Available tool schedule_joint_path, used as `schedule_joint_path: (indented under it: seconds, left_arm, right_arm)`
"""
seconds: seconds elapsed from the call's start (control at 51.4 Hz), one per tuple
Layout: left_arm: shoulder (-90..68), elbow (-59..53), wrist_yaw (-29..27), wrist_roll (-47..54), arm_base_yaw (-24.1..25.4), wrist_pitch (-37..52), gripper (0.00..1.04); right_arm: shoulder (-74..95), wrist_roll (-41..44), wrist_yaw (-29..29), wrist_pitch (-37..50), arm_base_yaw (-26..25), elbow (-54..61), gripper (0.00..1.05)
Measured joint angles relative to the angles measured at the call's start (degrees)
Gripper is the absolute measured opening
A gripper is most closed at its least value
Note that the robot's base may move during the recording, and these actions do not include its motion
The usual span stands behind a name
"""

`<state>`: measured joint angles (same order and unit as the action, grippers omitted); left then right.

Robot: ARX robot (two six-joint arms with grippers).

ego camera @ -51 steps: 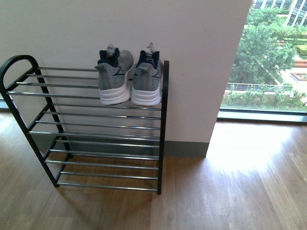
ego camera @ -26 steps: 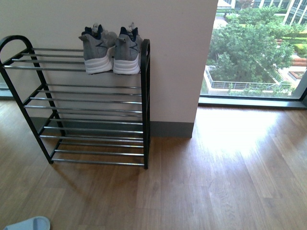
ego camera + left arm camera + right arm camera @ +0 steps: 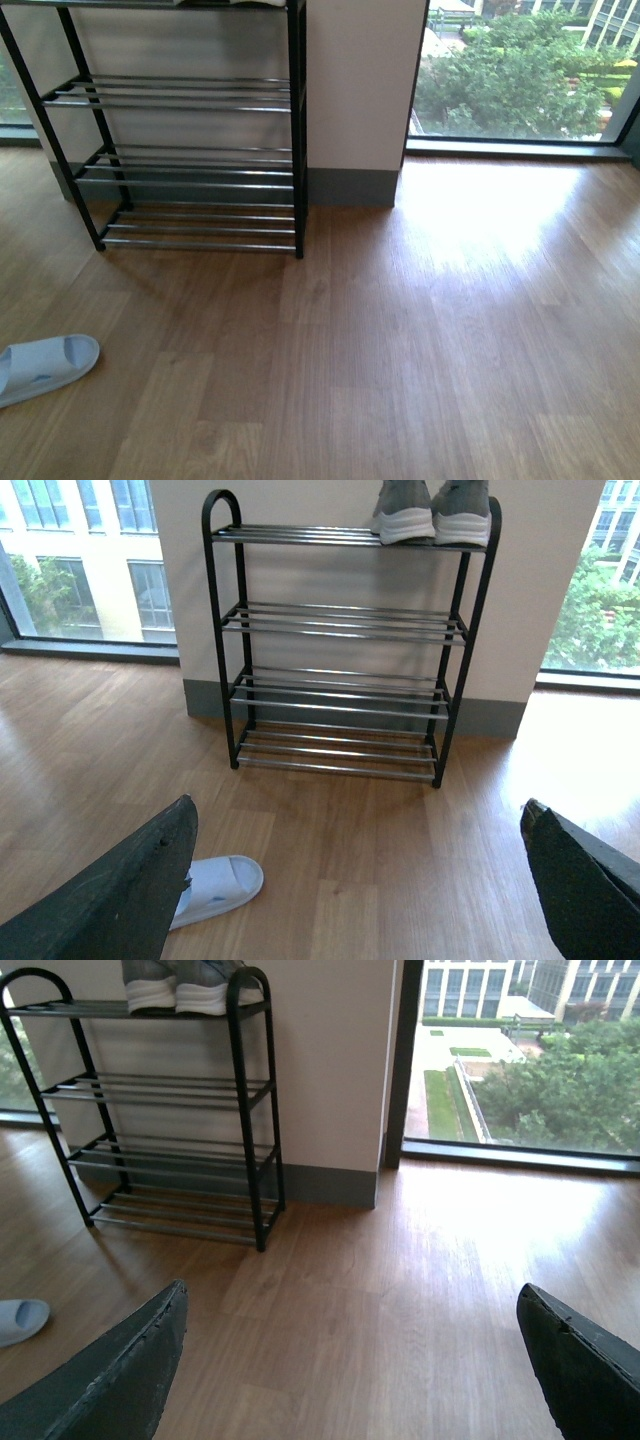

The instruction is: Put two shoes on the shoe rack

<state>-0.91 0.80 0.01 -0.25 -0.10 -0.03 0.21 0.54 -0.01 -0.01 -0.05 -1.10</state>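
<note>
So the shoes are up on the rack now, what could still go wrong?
1. The shoes stand at one end of the top shelf of the rack, on thin rods with gaps, with their soles at the front edge. A bump to the rack might tip them off.
2. A slipper lies on the floor in front of the rack. If the robot moves that way, it might run over the slipper or push it along.

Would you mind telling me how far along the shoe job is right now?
Done: both shoes sit side by side on the top shelf of the shoe rack, at one end. In hand: nothing; the left gripper and right gripper are open and empty. Left: apparently nothing for the task.
</note>
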Motion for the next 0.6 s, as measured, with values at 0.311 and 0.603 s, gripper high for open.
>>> schedule_joint_path:
  seconds: [0.311, 0.603]
  left_arm:
    - [0.0, 0.0, 0.0, 0.0, 0.0, 0.0, 0.95]
    - [0.0, 0.0, -0.07, 0.0, 0.0, 0.0, 0.95]
  right_arm:
    - [0.0, -0.09, 0.02, -0.02, 0.0, 0.0, 0.95]
    - [0.07, -0.09, -0.02, -0.02, 0.02, 0.0, 0.95]
